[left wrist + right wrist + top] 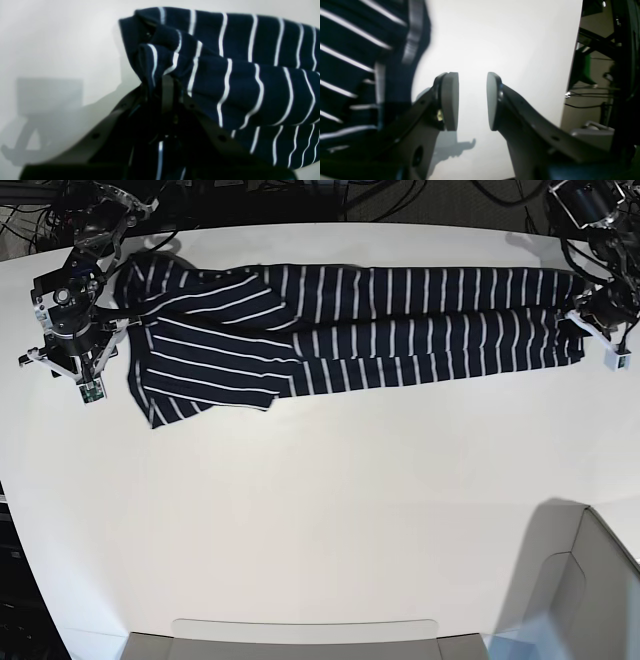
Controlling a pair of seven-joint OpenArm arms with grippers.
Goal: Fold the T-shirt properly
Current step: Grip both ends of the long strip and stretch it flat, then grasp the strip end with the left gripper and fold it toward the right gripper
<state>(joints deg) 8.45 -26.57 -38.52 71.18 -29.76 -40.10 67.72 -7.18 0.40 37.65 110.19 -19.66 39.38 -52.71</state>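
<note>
- T-shirt (340, 320): dark navy cloth with thin white stripes, laid out as a long band across the far half of the white table (330, 520), running from 9 o'clock to 3 o'clock in the base view.
- Fold state: cloth doubled lengthwise; a sleeve or flap lies slanted over the band toward 9 o'clock, its lower corner reaching out toward 7 o'clock.
- Left gripper (167, 86): at the 3 o'clock end of the T-shirt in the base view; jaws pinched together on a bunched edge of the cloth, which gathers into folds right at the fingertips in the left wrist view.
- Cloth in the left wrist view: rises from the pinch toward 12 o'clock and spreads to 3 o'clock in stacked, rippled layers; more striped cloth shows beneath the gripper at 6 o'clock.
- Right gripper (472, 100): at the 9 o'clock end of the T-shirt in the base view; jaws apart, with only bare table between the two grey pads (450, 100).
- T-shirt in the right wrist view: fills the 9 o'clock side, just beside the nearer finger; whether it touches the finger cannot be told.
- Table edge: in the right wrist view it ends toward 3 o'clock, where dark frame parts and cables (585, 100) show beyond it.
- Shadows: both grippers cast grey shadows on the table.
</note>
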